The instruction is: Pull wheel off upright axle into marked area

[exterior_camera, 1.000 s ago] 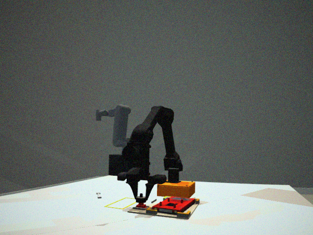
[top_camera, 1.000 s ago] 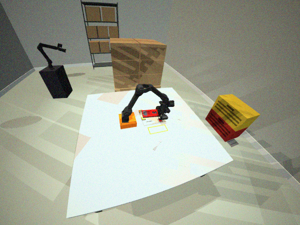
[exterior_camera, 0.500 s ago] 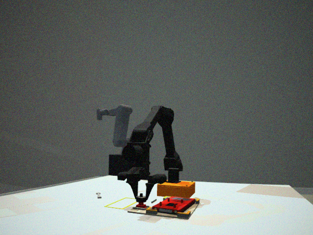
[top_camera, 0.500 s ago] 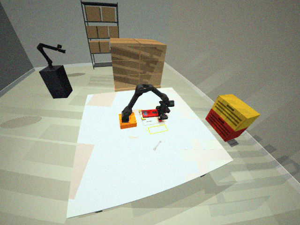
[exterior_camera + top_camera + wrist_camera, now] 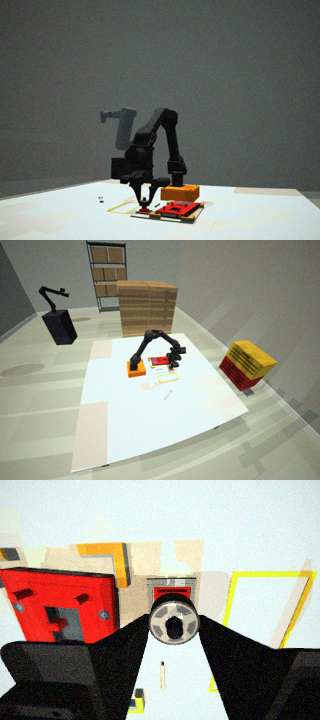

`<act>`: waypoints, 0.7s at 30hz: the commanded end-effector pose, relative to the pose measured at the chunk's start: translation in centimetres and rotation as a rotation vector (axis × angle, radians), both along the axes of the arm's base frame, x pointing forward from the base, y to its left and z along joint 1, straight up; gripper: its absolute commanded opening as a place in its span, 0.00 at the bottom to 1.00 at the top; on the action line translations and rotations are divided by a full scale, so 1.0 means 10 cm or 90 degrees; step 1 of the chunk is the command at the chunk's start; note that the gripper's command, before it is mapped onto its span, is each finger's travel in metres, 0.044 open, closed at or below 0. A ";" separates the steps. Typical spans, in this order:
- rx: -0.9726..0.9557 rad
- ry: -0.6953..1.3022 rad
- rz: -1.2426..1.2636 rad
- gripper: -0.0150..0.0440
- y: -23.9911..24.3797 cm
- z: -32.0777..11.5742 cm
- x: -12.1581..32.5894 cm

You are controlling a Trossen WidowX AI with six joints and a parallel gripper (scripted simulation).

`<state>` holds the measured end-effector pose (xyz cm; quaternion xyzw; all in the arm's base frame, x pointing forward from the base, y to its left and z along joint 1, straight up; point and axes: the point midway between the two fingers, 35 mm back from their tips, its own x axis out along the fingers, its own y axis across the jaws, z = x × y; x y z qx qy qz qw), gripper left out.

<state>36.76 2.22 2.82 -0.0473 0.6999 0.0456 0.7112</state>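
The wheel [image 5: 141, 203] [image 5: 160, 625], with a dark side and a pale grey spoked face, sits around the upright dark axle [image 5: 144, 198] [image 5: 174, 628], whose top stands through its hub. Below it is a red block [image 5: 144, 210] [image 5: 171, 590]. My gripper [image 5: 144, 203] [image 5: 173, 619] points down and is shut on the wheel, one finger on each side. The marked area, a yellow outline [image 5: 169, 381] [image 5: 116, 212] [image 5: 272, 574], lies flat on the table beside the axle's base, to the right in the wrist view. In the top view the arm mostly hides the wheel.
A red fixture [image 5: 160, 360] [image 5: 180, 208] [image 5: 37, 585] with short pegs stands close beside the axle, between orange and yellow corner pieces. A thin small bar [image 5: 157, 205] [image 5: 162, 675] lies near it. A small pale link-shaped part [image 5: 168, 395] [image 5: 101, 199] lies beyond the outline.
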 end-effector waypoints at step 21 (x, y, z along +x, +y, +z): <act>0.001 -0.007 0.001 0.25 0.00 0.12 0.01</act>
